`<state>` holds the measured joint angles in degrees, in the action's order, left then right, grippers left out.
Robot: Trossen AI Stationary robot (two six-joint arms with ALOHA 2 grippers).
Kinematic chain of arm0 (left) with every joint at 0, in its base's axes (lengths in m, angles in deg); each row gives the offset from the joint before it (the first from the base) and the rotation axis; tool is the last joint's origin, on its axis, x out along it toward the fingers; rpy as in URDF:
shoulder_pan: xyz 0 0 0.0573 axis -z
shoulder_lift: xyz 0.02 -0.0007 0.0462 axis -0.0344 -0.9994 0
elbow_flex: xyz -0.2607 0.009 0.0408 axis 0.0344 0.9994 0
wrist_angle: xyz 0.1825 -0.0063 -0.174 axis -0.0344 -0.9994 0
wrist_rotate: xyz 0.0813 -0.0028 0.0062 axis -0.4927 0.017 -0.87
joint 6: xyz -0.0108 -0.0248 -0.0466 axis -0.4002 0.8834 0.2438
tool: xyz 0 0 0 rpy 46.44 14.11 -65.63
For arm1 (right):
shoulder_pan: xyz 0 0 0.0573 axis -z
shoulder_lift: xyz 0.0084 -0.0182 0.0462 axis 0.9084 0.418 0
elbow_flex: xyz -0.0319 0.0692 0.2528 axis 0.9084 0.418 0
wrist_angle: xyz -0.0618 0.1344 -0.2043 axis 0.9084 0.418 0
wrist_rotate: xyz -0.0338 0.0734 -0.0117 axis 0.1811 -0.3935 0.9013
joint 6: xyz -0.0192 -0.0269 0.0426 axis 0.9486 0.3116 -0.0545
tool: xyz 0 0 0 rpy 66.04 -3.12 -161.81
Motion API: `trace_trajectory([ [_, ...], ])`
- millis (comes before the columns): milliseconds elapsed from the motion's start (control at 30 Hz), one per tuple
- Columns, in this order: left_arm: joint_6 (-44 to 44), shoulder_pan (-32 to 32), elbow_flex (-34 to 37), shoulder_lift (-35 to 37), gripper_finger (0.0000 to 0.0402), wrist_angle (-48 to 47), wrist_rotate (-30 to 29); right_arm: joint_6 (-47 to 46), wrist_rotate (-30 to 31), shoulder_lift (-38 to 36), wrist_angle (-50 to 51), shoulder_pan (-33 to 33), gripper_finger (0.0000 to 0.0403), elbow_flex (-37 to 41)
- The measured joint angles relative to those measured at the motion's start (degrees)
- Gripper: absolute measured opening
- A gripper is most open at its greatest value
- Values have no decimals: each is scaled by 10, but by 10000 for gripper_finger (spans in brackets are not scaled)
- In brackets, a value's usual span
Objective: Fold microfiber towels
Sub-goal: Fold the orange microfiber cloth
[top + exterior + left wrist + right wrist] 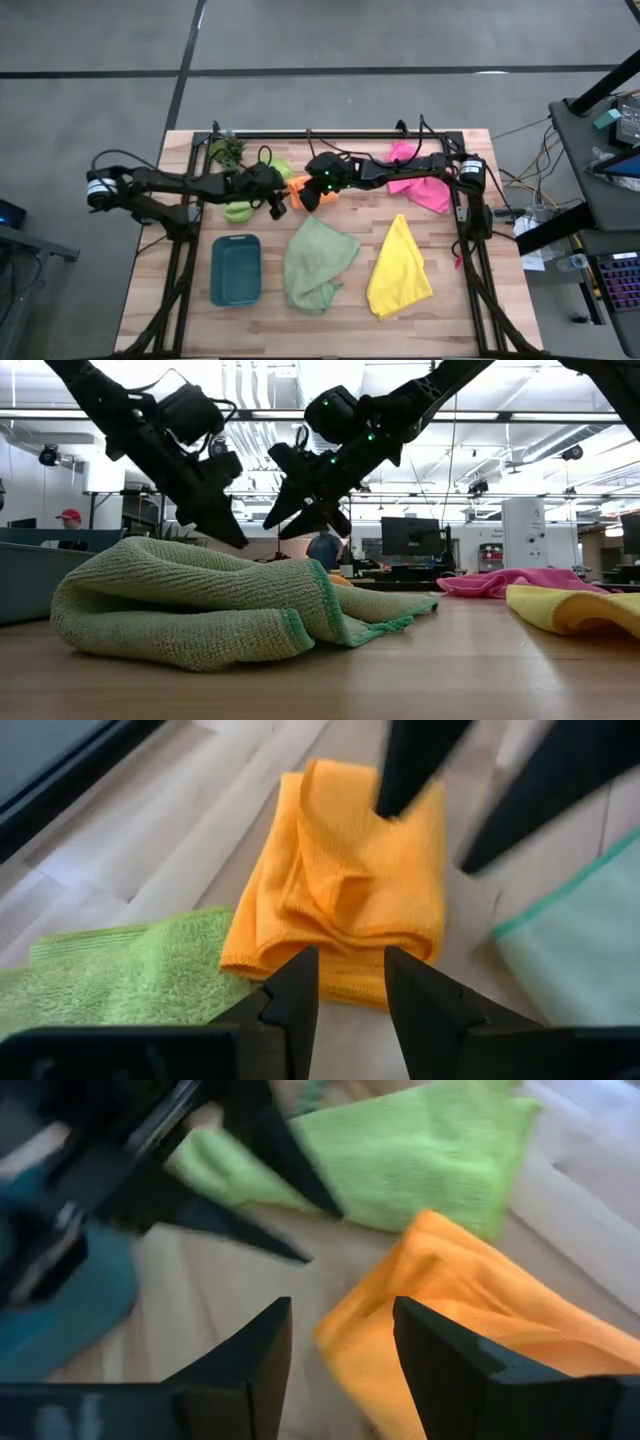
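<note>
- Towel of folded orange microfiber [345, 900] is lying at the table's back middle, just ahead of both grippers, touching the lime green microfiber towel [120, 970]
- Left gripper [350, 985] and right gripper [340, 1350] are both hovering parted and empty, about equally near
- Wrist views are showing the orange folds; low view is hiding them behind the pale sage green microfiber towel [200, 595]

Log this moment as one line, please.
orange towel: folded, on table | left gripper: open, empty, above it | right gripper: open, empty
</note>
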<state>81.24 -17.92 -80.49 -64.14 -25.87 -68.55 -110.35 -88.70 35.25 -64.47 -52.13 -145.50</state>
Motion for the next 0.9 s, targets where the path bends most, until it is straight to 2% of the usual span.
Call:
trace_trajectory([
  [133, 44, 0, 0, 9, 102, 1, 0, 60, 1, -26, 15, -12, 155, 1],
  [300, 57, 0, 0, 3, 110, 0, 7, 145, 18, -79, 51, -38, 153, 17],
  [500, 44, 3, 0, -13, 156, 9, 4, 192, 46, -167, 70, -60, 153, 100],
  [567, 42, 3, -1, -17, 175, 5, -17, 196, 49, -196, 63, -61, 153, 138],
  [733, -30, 2, -3, -30, 198, 14, -44, 215, 49, -261, -2, -60, 153, 248],
  [900, -93, -15, -3, -67, 198, 65, -58, 226, 48, -299, -132, -60, 153, 337],
])
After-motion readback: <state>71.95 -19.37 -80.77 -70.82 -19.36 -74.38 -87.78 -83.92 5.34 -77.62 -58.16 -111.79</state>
